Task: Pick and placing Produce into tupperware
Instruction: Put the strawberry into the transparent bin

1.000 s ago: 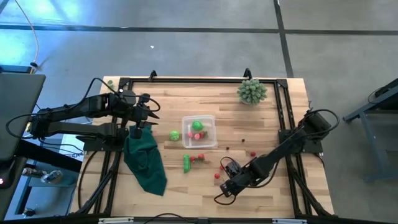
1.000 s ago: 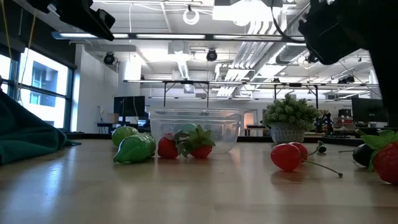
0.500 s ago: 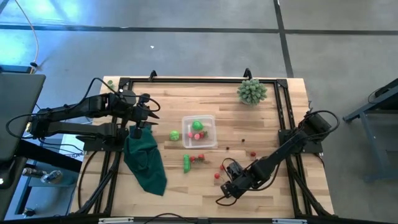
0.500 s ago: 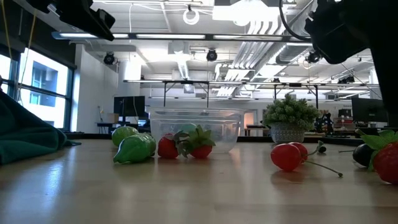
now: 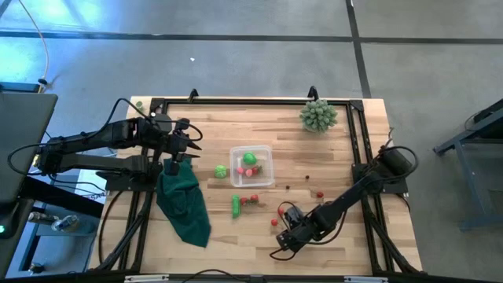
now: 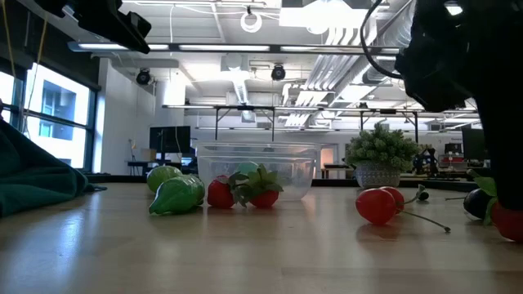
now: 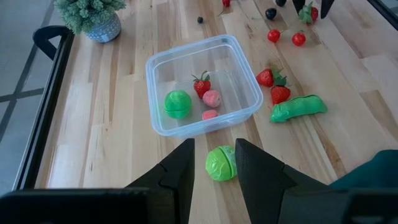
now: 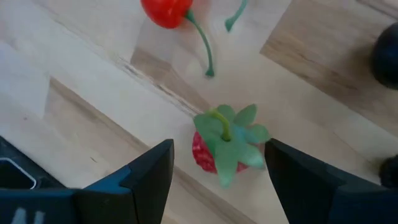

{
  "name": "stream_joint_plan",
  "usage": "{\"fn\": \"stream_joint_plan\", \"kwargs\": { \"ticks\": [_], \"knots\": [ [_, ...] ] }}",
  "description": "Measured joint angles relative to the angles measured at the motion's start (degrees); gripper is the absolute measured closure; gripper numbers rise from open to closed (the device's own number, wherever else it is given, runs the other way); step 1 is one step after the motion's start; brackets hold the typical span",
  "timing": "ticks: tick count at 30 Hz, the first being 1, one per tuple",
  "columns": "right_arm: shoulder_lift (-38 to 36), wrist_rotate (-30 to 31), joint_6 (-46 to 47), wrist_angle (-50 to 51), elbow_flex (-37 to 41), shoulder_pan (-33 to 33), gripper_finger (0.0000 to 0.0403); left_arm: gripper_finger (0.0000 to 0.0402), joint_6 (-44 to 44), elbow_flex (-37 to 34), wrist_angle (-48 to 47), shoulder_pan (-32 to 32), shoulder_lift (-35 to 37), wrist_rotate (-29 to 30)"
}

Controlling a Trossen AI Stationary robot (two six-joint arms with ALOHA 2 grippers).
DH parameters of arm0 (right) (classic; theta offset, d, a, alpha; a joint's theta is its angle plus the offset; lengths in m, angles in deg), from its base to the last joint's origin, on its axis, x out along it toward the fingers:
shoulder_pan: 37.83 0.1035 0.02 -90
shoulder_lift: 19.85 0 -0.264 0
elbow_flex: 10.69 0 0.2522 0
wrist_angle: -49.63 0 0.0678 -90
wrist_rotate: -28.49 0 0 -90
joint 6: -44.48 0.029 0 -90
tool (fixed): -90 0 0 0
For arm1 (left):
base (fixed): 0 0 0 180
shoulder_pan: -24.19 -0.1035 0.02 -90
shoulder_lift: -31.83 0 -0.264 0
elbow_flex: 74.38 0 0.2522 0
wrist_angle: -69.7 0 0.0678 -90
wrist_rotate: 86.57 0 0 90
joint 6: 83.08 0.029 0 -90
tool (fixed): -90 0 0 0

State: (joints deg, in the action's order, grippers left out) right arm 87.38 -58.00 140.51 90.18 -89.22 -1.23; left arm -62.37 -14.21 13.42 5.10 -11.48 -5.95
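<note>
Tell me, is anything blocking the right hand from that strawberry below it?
No. The right hand hangs open directly over the strawberry, one finger either side, bare wood around it. The cherry lies apart, off to one side.

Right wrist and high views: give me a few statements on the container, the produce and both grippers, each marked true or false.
1. The right gripper stands open around a strawberry on the table. True.
2. The tupperware is empty. False: it holds a green ball, a strawberry and pink pieces.
3. The left gripper holds the green pod. False: the pod lies on the table beside the tupperware, and nothing sits between that gripper's fingers.
4. A dark green cloth lies near the left arm. True.
5. The spiky plant stands in the tupperware. False: it stands at the table's far corner.
</note>
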Motion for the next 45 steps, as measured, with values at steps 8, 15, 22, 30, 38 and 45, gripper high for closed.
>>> {"fn": "stream_joint_plan", "kwargs": {
  "ticks": [8, 15, 22, 30, 38, 45],
  "knots": [
    [0.1, 0.5, -0.2, -0.7, 0.0, -0.7, 0.0159, 0.0295, 0.0, 0.0, 0.0, 0.0, 0.0, 0.0],
    [0.1, -0.7, -0.5, 0.4, 0.0, -0.7, 0.0159, 0.0295, 0.0, 0.0, 0.0, 0.0, 0.0, 0.0],
    [0.1, -0.7, -0.5, 0.8, 0.0, -0.7, 0.0160, 0.0295, 0.0, 0.0, 0.0, 0.0, 0.0, 0.0],
    [0.1, -0.8, -1.0, 1.3, 0.0, -0.7, 0.0181, 0.0295, 0.0, 0.0, 0.0, 0.0, 0.0, 0.0],
    [0.1, -1.5, -1.1, 1.1, 0.0, -0.7, 0.0212, 0.0295, 0.0, 0.0, 0.0, 0.0, 0.0, 0.0],
    [0.1, -1.1, -1.5, 0.3, 0.0, -0.7, 0.0246, 0.0295, 0.0, 0.0, 0.0, 0.0, 0.0, 0.0]
  ]
}}
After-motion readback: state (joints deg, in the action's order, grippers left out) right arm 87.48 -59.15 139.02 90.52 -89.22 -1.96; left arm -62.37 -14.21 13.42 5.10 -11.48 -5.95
